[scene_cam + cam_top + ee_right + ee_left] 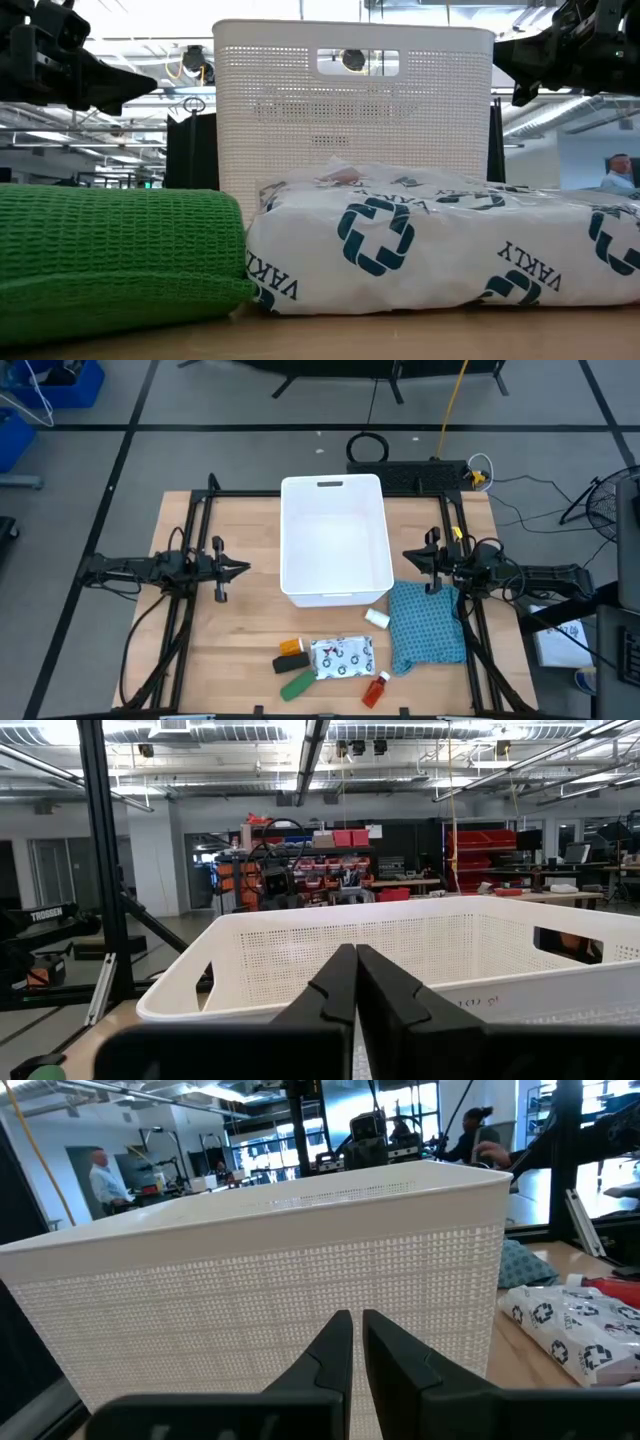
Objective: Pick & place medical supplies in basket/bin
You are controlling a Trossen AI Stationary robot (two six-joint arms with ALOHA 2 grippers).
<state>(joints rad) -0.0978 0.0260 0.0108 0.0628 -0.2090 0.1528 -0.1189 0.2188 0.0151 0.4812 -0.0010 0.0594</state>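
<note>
Wooden table top on a grey tiled floor, cables and a black mat behind it. From overhead the white tub sits mid-table with its handle slot on the far rim, nothing visible inside it. Left gripper hangs off to the tub's left, right gripper just off its right wall, both holding nothing. In front of the tub are the supplies: a small white bottle, orange piece, black piece, green piece, printed white pouch and a red bottle, with the teal cloth to the right. The low view is basically filled by the pouch and the green piece, tub behind them. In the left wrist view the fingers sit nearly together with a thin gap, pointed at the tub wall, not touching. In the right wrist view the fingers are pressed together, aimed at the tub rim.
</note>
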